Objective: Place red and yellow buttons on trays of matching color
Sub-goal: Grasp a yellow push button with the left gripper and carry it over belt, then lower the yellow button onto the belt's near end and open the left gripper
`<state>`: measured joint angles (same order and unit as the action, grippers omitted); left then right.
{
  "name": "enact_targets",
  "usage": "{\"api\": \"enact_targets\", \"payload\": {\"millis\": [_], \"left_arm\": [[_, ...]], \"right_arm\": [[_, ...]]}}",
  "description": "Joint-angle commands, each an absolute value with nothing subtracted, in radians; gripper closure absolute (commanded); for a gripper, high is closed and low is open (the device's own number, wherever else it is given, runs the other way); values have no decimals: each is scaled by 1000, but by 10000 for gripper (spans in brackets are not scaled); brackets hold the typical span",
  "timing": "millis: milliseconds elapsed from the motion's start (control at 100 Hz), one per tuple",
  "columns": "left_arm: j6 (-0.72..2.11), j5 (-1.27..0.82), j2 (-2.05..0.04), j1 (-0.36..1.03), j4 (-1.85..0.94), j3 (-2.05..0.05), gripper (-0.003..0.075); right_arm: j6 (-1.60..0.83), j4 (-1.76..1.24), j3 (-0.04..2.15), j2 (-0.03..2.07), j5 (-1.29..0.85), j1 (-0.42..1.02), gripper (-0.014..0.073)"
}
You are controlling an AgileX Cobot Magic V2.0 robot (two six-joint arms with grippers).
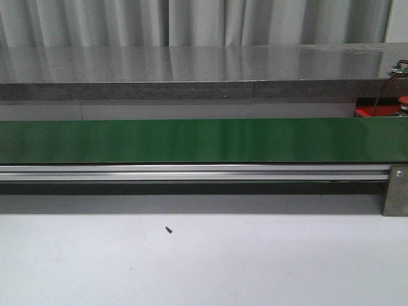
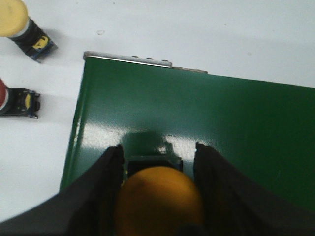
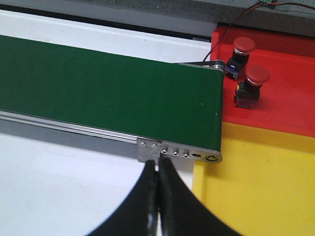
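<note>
In the left wrist view my left gripper [image 2: 157,147] is shut on a yellow button [image 2: 160,196], cap towards the camera, just above the end of the dark green belt [image 2: 221,123]. A second yellow button [image 2: 12,17] and a red button [image 2: 4,96] lie on the white table beside the belt's end. In the right wrist view my right gripper [image 3: 158,164] is shut and empty over the white table, by the belt's other end. Two red buttons [image 3: 243,46] [image 3: 257,74] stand on the red tray [image 3: 285,98]. The yellow tray [image 3: 261,187] adjoins it. Neither gripper shows in the front view.
The green belt [image 1: 191,140] runs across the front view on an aluminium rail [image 1: 191,172]. A metal bracket [image 3: 147,150] sits at the belt's end near my right gripper. A thin wire [image 3: 231,22] runs to the red tray. A small dark speck [image 1: 169,229] lies on the table.
</note>
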<state>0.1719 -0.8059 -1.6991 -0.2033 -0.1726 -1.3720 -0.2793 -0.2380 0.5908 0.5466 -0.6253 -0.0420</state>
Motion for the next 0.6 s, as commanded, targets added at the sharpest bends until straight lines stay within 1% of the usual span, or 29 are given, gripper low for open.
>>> {"api": "enact_targets", "payload": {"millis": [0,220,320,390,460,590], "left_arm": [[173,-732,-1652,-181,-189,-1377,575],[173,-698,-1671,-174,-189,-1346,566],[174,-702,-1699,-174,-189,-1346,552],[174,-702,-1711,-174,-189,-1346,521],[180,-705,-1713,-174,-189,-1344,460],[228,-725,-1713,-174,-224,-1344,260]], "right_arm": [[-288,-249,615,547,-561,-43,690],[-288,-249,615,547,-561,-43,690],[-288,-249,615,547,-561,-43,690],[-288,-249,615,547,-561,-43,690],[-288,-249,615,547,-561,-43,690],[-288,-249,615,547,-561,-43,690]]}}
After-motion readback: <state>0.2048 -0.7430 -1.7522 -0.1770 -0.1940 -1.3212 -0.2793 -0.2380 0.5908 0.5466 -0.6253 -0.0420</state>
